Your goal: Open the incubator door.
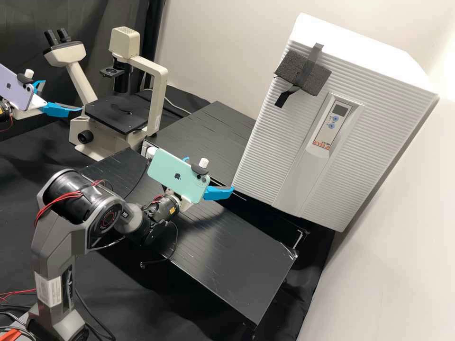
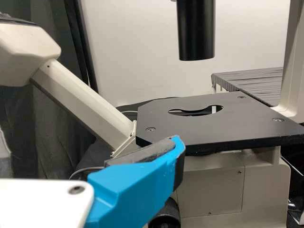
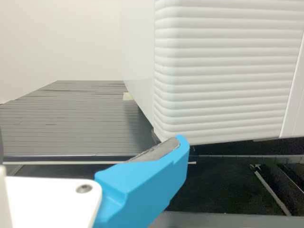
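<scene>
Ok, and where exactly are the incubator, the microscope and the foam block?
Incubator [image 1: 271, 147]: high view, on its white ribbed front.
Microscope [image 1: 106, 112]: high view, on its flat black stage.
Foam block [image 1: 316, 79]: high view, on its dark face beside the tape.

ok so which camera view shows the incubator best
The high view: it takes in the incubator from above, with its whole ribbed front, control panel and taped-on foam pad. The right wrist view has one ribbed lower corner and part of a side close up. The left wrist view faces the microscope instead.
</scene>
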Controlling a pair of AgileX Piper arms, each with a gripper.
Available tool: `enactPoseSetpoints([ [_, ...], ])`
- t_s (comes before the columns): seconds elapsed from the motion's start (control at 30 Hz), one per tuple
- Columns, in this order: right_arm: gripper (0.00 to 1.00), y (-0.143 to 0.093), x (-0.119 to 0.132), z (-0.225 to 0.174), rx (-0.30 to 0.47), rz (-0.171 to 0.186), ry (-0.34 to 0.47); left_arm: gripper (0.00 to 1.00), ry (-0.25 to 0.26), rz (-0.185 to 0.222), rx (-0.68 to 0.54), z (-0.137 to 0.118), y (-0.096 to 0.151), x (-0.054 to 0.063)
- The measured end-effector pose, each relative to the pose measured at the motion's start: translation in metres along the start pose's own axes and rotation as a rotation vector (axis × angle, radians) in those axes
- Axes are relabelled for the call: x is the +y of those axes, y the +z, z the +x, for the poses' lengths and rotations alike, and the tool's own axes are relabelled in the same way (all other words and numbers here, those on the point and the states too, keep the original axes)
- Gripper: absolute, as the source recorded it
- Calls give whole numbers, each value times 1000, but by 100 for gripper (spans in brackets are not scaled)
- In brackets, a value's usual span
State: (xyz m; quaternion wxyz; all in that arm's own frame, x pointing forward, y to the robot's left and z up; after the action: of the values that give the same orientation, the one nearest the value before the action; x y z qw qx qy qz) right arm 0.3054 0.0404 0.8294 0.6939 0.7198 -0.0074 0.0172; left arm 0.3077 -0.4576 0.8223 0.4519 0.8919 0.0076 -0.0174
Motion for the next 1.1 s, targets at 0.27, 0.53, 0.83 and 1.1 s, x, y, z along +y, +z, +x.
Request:
enactPoseSetpoints([
  [0.27,100,0,0,0,0,0,0,100,0,0,0,0,0,0],
  [0.53,100,-7,26,-10,34,25,77,100,0,0,0,0,0,0],
  [0.83,100,-35,75,-3,129,39,231,100,0,0,0,0,0,0],
  [1.1,100,-49,106,12,125,27,290,100,0,0,0,0,0,0],
])
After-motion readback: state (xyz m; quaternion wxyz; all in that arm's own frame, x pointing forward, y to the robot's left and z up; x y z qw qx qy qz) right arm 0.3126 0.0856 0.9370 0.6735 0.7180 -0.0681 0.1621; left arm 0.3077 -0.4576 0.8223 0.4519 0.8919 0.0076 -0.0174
